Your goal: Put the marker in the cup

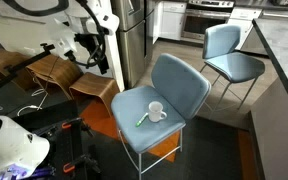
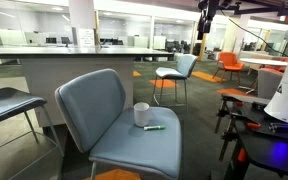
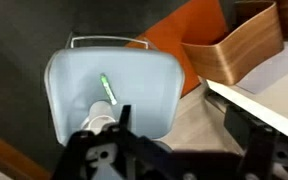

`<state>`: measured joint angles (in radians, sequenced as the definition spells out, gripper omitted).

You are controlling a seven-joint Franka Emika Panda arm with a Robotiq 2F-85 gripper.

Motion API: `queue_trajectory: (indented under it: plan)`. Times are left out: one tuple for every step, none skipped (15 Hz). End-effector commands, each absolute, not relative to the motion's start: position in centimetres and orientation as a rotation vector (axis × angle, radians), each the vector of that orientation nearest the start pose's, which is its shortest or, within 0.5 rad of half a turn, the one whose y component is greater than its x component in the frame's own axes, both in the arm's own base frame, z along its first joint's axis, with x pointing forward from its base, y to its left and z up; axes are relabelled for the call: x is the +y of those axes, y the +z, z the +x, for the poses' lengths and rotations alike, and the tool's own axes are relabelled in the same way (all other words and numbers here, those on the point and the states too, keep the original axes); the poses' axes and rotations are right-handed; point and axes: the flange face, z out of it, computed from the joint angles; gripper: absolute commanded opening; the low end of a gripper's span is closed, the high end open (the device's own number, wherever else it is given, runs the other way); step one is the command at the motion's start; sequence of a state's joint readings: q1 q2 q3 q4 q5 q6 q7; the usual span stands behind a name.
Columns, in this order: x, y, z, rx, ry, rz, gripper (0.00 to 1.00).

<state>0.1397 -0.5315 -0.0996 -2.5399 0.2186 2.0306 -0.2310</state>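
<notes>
The white cup (image 1: 156, 110) stands on the seat of the blue chair (image 1: 174, 85). The pale green marker (image 1: 143, 120) lies on the seat just beside it. Both exterior views show this, with the cup (image 2: 142, 114) upright and the marker (image 2: 154, 127) lying flat in front of it. In the wrist view the marker (image 3: 106, 88) lies on the seat and the cup (image 3: 100, 118) is partly hidden behind my gripper body. My gripper (image 3: 184, 125) is open and empty, high above the chair and off to its side (image 1: 101, 60) (image 2: 206, 22).
A second blue chair (image 1: 229, 50) (image 2: 176, 68) stands further off. Curved wooden chairs (image 1: 54, 72) (image 3: 234, 50) stand near the robot base. An orange chair (image 2: 229, 65) is at the back. A counter edge (image 1: 284, 50) runs along one side.
</notes>
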Motion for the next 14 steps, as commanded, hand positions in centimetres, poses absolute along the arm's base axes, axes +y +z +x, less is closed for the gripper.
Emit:
queue_trajectory:
  plan:
    - [2.7,45.6,38.4,-0.273,-0.056,-2.884,1.0]
    - [2.7,45.6,38.4,-0.273,-0.056,-2.884,1.0]
    - [2.7,45.6,38.4,-0.273,-0.056,-2.884,1.0]
    - [2.7,45.6,38.4,-0.273,-0.056,-2.884,1.0]
    - [2.7,45.6,38.4,-0.273,-0.056,-2.884,1.0]
    - [2.7,45.6,38.4,-0.273,-0.056,-2.884,1.0]
    - [2.7,45.6,38.4,-0.273,-0.056,-2.884,1.0]
    - [2.7,45.3,38.7,-0.293,-0.047,-2.883,1.0]
    - [2.9,44.7,39.1,-0.316,-0.035,-2.885,1.0]
    - [3.0,44.0,39.4,-0.341,-0.013,-2.887,1.0]
    - [3.3,43.1,39.8,-0.379,0.012,-2.888,1.0]
    - [3.4,42.0,40.2,-0.42,0.032,-2.893,1.0]
    - [3.6,40.8,40.7,-0.464,0.054,-2.895,1.0]
    - [3.7,39.6,41.1,-0.514,0.064,-2.9,1.0]
